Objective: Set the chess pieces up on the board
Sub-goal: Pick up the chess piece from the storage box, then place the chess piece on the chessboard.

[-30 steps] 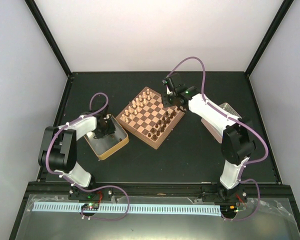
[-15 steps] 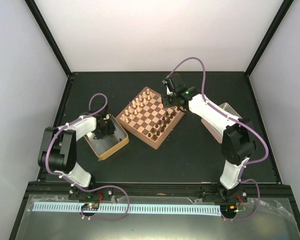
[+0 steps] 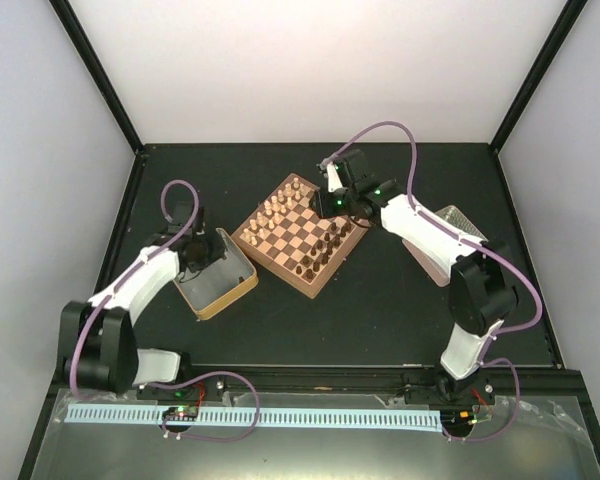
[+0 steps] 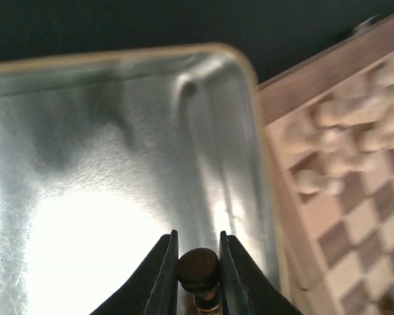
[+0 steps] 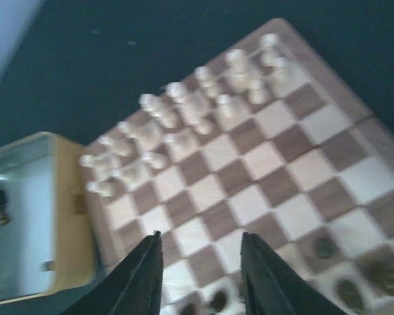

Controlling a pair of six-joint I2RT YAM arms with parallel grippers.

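Note:
In the left wrist view, my left gripper (image 4: 198,244) is shut on a dark brown chess piece (image 4: 198,268), held over the metal tray (image 4: 118,151). From above, the left gripper (image 3: 194,258) hangs over that tray (image 3: 220,290), left of the board (image 3: 271,266). Dark pieces (image 3: 325,245) stand along the board's right side and pale ones (image 3: 275,210) along its left. My right gripper (image 3: 330,203) hovers over the board's far right corner. In its wrist view the right gripper (image 5: 200,244) is open and empty above bare squares of the board (image 5: 269,164), with dark pieces (image 5: 325,247) just below right.
Pale chessmen (image 5: 184,105) fill the far rows of the board. The left tray (image 5: 26,216) touches the board's left rim. A second metal tray (image 3: 462,220) lies to the right, partly under the right arm. Black frame posts and walls ring the dark table.
The left jaws have closed on the dark piece above the tray, and that arm has risen. The right gripper has moved a little left over the board and its jaws stand slightly wider.

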